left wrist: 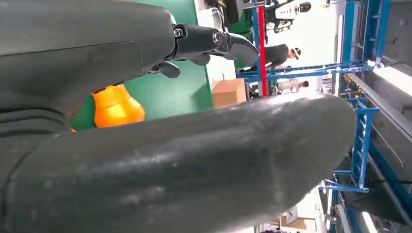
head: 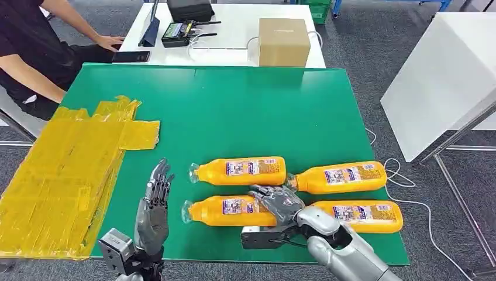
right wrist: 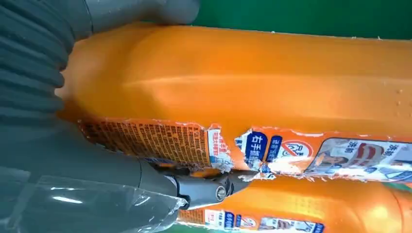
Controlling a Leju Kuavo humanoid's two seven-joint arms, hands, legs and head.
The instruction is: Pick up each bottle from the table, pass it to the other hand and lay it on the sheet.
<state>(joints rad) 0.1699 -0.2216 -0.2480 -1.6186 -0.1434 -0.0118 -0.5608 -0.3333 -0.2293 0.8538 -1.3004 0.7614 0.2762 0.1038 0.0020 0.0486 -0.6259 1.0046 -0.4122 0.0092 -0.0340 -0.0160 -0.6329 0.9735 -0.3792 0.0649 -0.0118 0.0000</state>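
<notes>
This is a robotics lab or industrial test floor. A green worktop (head: 234, 111) stands on grey carpet, with a white desk (head: 234, 29) behind it carrying electronics (head: 181, 32) and a cardboard box (head: 284, 41). A person (head: 35, 52) sits working at it. Blue metal racking (left wrist: 362, 97) rises beyond.

**Bottles right, sheet left**

Four bottles lie on the table (head: 234, 105) in two rows: rear-left bottle (head: 240, 170), rear-right bottle (head: 342, 177), front-left bottle (head: 225, 211), front-right bottle (head: 362, 215). The sheet (head: 64, 175) covers the table's left edge. A box (head: 283, 41) stands behind.
</notes>
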